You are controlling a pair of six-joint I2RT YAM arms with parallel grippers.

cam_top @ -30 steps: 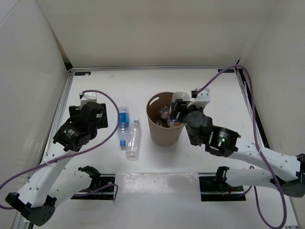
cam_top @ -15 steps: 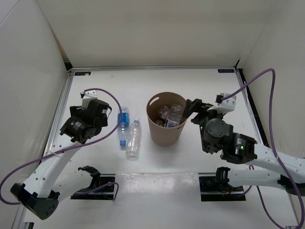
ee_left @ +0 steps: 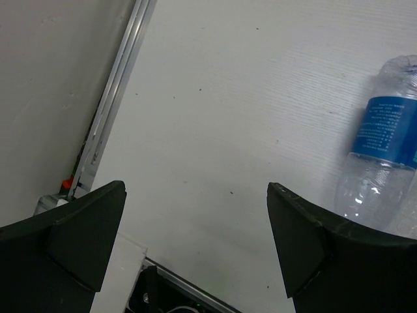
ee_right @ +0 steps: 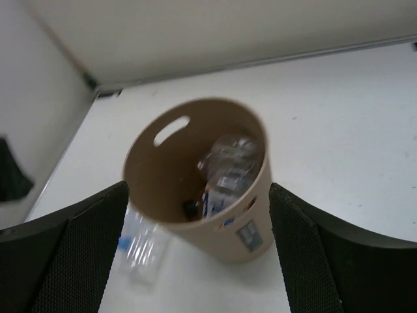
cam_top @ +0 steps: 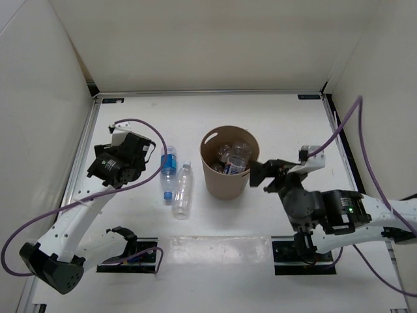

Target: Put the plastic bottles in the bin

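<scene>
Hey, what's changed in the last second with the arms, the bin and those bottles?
The right gripper opened and pulled back from over the bin toward the near edge, jaws empty. The left gripper edged toward the blue-labelled bottle, jaws open. It and the clear bottle beside it stayed put, as did the bin.

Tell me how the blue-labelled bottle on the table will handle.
The blue-labelled bottle lies on its side, so it will probably roll. It looks empty and clear, so likely light, and its thin wall may dent.
</scene>
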